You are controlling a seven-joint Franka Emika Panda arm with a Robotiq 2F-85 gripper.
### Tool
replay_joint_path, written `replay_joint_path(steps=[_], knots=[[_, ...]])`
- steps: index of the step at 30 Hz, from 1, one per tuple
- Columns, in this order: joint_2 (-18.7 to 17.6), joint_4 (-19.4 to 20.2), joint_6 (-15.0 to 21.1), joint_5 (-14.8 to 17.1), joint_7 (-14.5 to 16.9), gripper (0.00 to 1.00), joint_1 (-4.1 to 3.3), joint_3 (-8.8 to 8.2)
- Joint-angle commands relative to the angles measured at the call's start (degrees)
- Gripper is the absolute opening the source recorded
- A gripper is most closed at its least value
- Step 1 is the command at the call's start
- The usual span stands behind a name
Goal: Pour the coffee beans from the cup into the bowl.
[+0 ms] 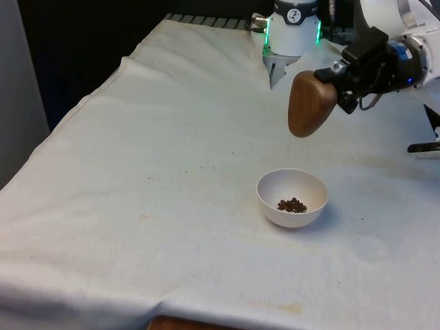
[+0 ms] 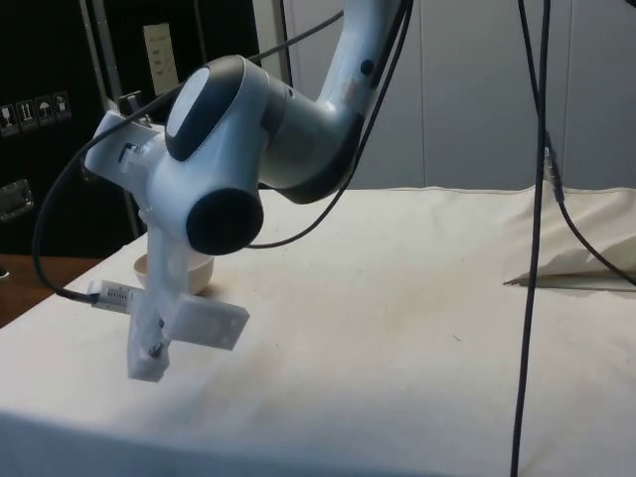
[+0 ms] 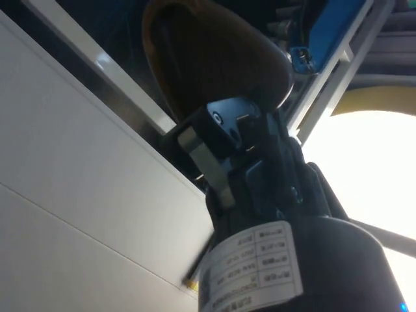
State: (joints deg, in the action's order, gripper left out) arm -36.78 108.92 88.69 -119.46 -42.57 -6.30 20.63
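While fingers [image 1: 339, 81] hold one cup [image 1: 309, 103].

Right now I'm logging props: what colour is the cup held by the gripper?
Brown: a smooth wooden cup, clearest in the front view.

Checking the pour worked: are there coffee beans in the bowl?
Yes, dark coffee beans lie in the white bowl.

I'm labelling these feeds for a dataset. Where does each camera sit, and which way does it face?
Front: across the table toward the arm; gripper holds the tipped wooden cup above the bowl of coffee beans.
Side: at the table's edge; the arm's wrist joints hide most of the bowl.
Wrist: on the gripper, looking along its fingers at the cup.
Shared: front and side show the bowl.
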Motion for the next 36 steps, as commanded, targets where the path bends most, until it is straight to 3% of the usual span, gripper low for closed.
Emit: replay_joint_path(steps=[1, 16, 23, 24, 31, 32, 33, 36], knots=[[-0.17, 0.06, -0.57, -0.57, -0.11, 0.00, -0.23, -0.11], [-1.43, 0.63, -5.44, -2.41, -0.46, 0.00, -0.17, 0.69], [-1.20, 0.92, -5.61, -0.92, -2.75, 0.00, 0.29, 1.55], [-1.49, 0.69, -5.79, -1.43, -2.64, 0.00, 0.06, 1.20], [-0.92, 1.20, -5.79, 1.38, -5.90, 0.00, 0.40, 2.06], [-1.38, 0.80, -6.07, 0.52, -5.50, 0.00, 0.06, 1.60], [-0.92, 1.20, -5.79, 1.66, -6.25, 0.00, 0.40, 2.12], [-0.86, 1.26, -5.96, 2.58, -7.33, 0.00, 0.46, 2.41]])
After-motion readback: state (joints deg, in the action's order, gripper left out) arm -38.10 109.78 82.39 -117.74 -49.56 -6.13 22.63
